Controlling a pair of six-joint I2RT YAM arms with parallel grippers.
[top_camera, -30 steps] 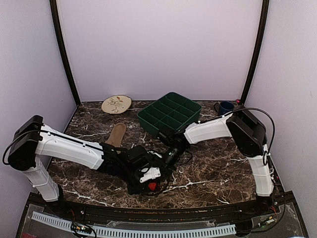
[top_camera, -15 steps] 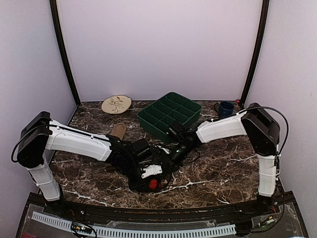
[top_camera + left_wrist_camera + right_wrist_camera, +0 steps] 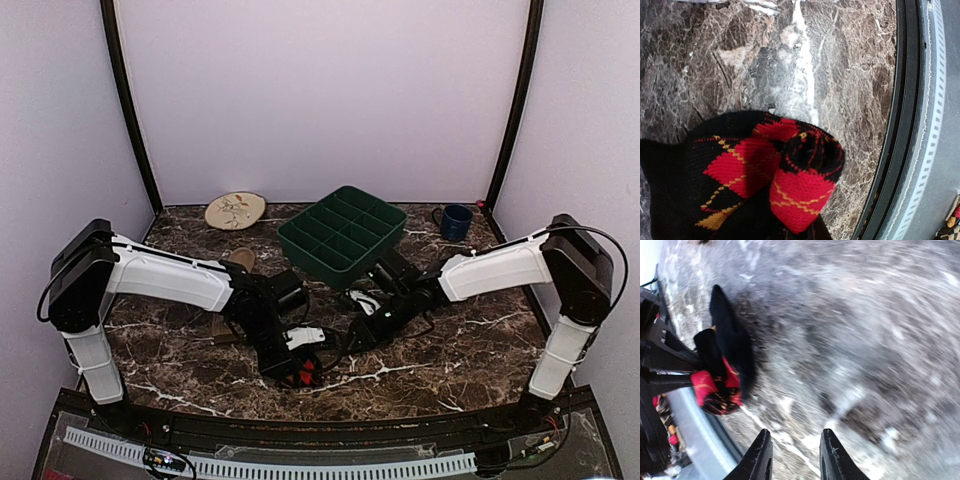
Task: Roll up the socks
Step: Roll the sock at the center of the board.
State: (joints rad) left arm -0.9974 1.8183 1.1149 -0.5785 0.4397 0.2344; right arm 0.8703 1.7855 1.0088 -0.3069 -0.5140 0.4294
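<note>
Clamping the part-rolled black fabric sock with red-orange argyle diamonds [image 3: 790, 180], left gripper [image 3: 298, 360] sits near-centre; right gripper [image 3: 796, 457] stands narrowly open.

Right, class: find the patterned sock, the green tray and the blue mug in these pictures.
patterned sock [image 3: 800, 192], left wrist view, red rolled end.
green tray [image 3: 310, 260], top view, near wall.
blue mug [image 3: 457, 221], top view, its side.

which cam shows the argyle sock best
Left wrist: the black fabric sock with red-orange argyle diamonds fills the lower left, its end curled over. Right wrist shows it small and blurred; top external, just a red speck.
</note>
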